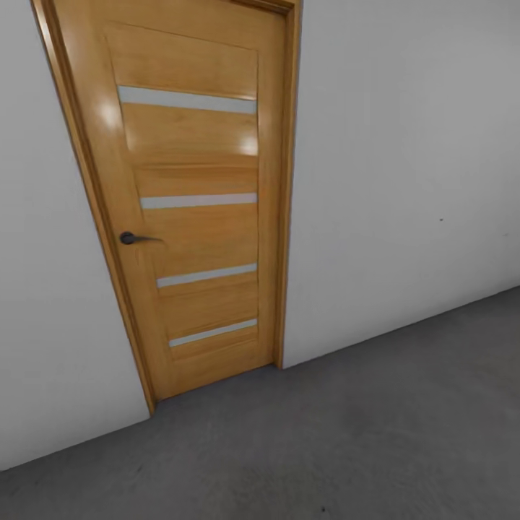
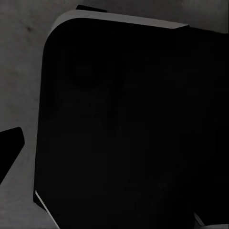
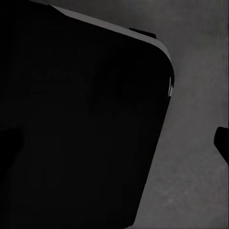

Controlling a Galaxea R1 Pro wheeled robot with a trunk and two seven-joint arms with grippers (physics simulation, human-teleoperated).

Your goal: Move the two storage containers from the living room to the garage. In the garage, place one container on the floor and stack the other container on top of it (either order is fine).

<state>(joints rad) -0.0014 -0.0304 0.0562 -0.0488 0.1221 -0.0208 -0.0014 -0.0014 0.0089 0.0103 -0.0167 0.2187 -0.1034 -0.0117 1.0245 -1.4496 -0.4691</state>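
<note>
Dull dark-grey mottled concrete floor (image 1: 375, 433) across the lower part of the head view. Meets plain white walls (image 1: 404, 180) along a line slanting up toward the right. Set into the wall, an orange-wood door (image 1: 195, 209), shut, with four thin frosted glass slits (image 1: 198, 200) stacked across it and a dark lever handle (image 1: 130, 237) on its left edge, lever pointing right. Soft shine on the upper panels. Door frame leaning in the shot, just the tilted camera.

Left wrist view: same grey floor (image 2: 21, 86) along one edge, mostly blocked by a big black rounded-corner body (image 2: 124, 133) with a thin pale rim, looks like part of the robot itself. One small dark tip (image 2: 10, 143) poking in at the side, can't tell if the left gripper is open or closed.

Right wrist view: pretty much a mirror of that, black rounded body (image 3: 81, 124) over grey floor (image 3: 191, 157), a dark tip (image 3: 222, 140) at the edge, right gripper state also impossible to tell
</note>
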